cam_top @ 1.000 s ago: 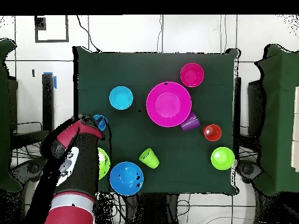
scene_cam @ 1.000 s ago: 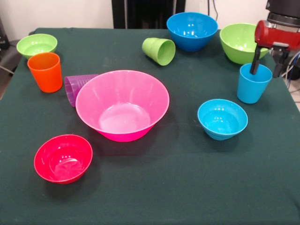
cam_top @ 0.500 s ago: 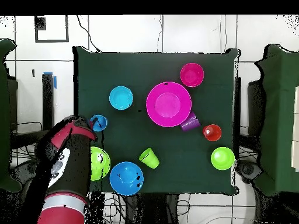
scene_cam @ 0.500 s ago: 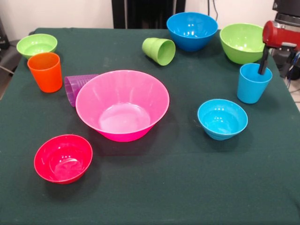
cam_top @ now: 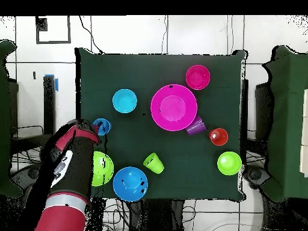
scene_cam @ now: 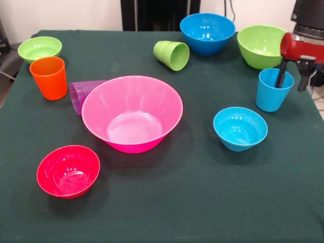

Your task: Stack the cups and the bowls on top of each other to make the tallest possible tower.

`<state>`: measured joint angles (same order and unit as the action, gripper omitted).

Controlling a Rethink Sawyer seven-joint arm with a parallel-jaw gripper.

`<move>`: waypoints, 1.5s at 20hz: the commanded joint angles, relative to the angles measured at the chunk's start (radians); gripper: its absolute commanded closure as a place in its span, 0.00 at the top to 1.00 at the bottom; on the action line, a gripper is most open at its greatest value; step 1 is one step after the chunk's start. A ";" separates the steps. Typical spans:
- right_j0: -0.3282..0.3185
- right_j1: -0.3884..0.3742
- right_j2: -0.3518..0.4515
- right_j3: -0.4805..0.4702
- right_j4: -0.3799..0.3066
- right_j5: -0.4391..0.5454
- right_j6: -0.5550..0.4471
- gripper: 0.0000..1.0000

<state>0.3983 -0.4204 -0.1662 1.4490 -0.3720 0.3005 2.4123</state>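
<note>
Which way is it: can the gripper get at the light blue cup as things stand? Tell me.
Probably yes. The gripper is open astride the light blue cup's right rim, one finger inside and one outside, and nothing stands between them; the green bowl sits apart behind.

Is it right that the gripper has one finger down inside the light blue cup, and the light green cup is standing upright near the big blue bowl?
Not quite. The light green cup lies tipped on its side, as the front view shows. The rest holds: it's near the blue bowl, and the gripper straddles the light blue cup's rim, one finger inside.
</note>
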 commanded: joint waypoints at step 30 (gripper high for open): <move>0.003 0.038 -0.040 0.091 0.062 -0.203 0.134 0.00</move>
<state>0.3982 -0.4067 -0.2590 1.5003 -0.3564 0.1326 2.4123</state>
